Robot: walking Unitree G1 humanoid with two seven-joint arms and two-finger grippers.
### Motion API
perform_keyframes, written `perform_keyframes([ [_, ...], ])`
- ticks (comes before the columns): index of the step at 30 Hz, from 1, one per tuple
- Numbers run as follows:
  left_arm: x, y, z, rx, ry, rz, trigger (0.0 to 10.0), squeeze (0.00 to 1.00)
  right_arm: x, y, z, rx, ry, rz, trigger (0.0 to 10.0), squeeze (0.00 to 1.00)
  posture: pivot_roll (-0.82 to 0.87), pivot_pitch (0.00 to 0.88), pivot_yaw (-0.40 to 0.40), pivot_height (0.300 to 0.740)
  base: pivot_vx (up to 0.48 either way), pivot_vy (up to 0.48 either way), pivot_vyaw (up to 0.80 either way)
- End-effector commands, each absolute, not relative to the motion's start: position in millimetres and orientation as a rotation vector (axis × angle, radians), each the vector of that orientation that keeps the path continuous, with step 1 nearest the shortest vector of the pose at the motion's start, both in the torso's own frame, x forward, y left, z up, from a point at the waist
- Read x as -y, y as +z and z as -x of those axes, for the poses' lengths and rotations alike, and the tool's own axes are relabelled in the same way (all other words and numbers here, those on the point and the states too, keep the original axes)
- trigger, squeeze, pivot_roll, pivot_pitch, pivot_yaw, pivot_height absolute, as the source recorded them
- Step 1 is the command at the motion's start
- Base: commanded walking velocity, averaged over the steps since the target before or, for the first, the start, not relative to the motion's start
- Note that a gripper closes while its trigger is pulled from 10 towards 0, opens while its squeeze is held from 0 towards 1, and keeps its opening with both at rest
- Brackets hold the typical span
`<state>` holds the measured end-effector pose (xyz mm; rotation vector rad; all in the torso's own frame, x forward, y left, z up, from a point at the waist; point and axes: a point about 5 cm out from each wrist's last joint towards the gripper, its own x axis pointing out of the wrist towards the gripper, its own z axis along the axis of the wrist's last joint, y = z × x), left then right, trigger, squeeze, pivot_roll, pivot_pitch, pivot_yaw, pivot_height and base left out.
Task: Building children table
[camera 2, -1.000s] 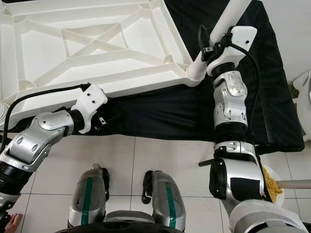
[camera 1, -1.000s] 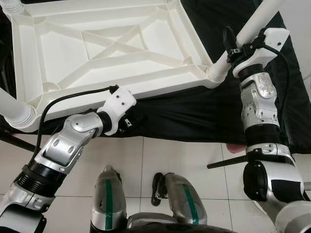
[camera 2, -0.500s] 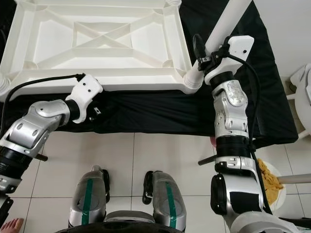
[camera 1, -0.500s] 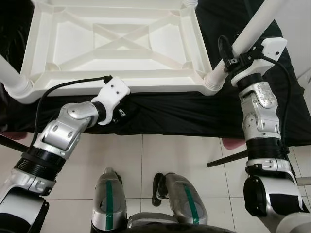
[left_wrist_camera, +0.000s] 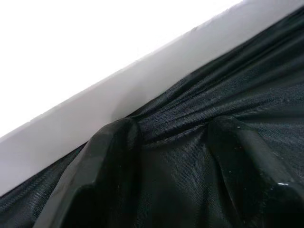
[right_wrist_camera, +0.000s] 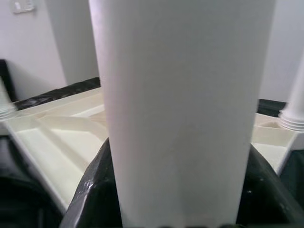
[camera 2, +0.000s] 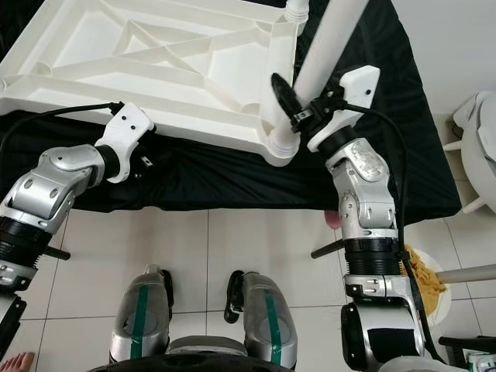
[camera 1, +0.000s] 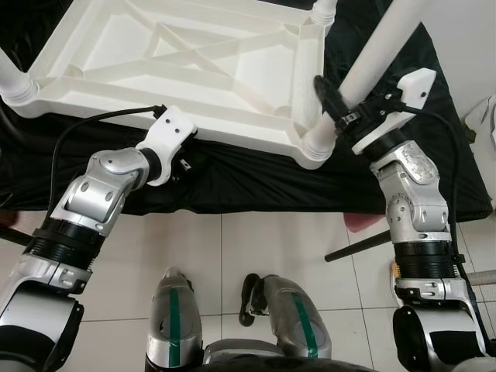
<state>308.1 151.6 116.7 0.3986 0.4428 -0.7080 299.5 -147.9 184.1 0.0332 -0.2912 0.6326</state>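
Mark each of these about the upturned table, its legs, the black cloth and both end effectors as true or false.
1. The white table lies upside down on the black cloth. True.
2. The right end effector is clamped around a white leg. True.
3. The left end effector grips a table leg. False: its fingers rest open on the cloth, below the table's edge.
4. The floor tiles are dark wood. False: they are pale tiles.
5. The held leg lies flat on the cloth. False: it stands in the table's corner socket.

Home room: tiled floor (camera 1: 271, 240), white wall (camera 2: 457, 46).
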Motion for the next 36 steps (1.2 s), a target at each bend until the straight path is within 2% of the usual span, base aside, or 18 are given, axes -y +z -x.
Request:
perform_keyframes([
  [1, -187.2, 113.4, -319.9, -0.481, -0.390, -0.481, 10.0, 0.00, 125.8, 175.7, -291.6, 0.252, 0.773, -0.074, 10.0, 0.00, 0.09, 0.070, -0.071, 0.740, 0.000, 0.000, 0.00],
  [10, -174.8, 120.9, -327.8, -0.442, -0.412, -0.476, 10.0, 0.00, 99.3, 167.6, -278.6, 0.166, 0.982, -0.105, 10.0, 0.00, 0.10, 0.068, -0.076, 0.740, 0.000, 0.000, 0.00],
  [12, -174.8, 120.9, -327.8, -0.442, -0.412, -0.476, 10.0, 0.00, 99.3, 167.6, -278.6, 0.166, 0.982, -0.105, 10.0, 0.00, 0.10, 0.068, -0.076, 0.740, 0.000, 0.000, 0.00],
  [15, -164.6, 126.0, -333.0, -0.414, -0.432, -0.478, 10.0, 0.00, 82.8, 167.0, -271.4, 0.144, 1.094, -0.126, 10.0, 0.00, 0.10, 0.068, -0.081, 0.740, 0.000, 0.000, 0.00],
  [21, -151.6, 133.1, -337.1, -0.372, -0.469, -0.480, 10.0, 0.00, 68.9, 169.3, -267.3, 0.144, 1.161, -0.143, 10.0, 0.00, 0.11, 0.067, -0.084, 0.740, 0.000, 0.000, 0.00],
  [36, -123.7, 146.4, -335.9, -0.273, -0.591, -0.510, 10.0, 0.00, 56.3, 163.5, -250.5, 0.087, 1.317, -0.159, 10.0, 0.00, 0.11, 0.065, -0.088, 0.740, 0.000, 0.000, 0.00],
])
